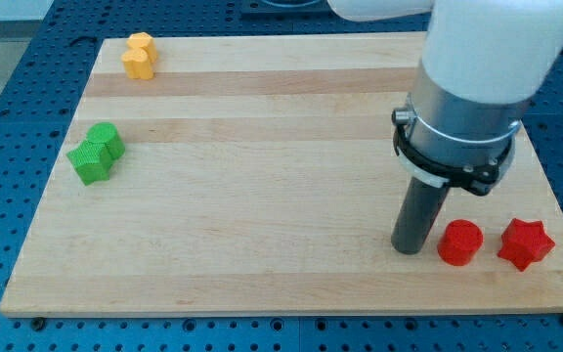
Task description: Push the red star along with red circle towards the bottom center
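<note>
A red circle block (459,242) lies near the board's bottom right. A red star block (526,243) lies just to its right, a small gap between them. My tip (408,250) rests on the board just left of the red circle, close to it; I cannot tell if they touch. The dark rod rises from there into the white and grey arm body (477,78) at the view's top right.
A green block (96,154), shape unclear, sits near the board's left edge. A yellow block (139,56) sits at the top left. The wooden board (262,196) lies on a blue perforated table, and its right edge runs close past the red star.
</note>
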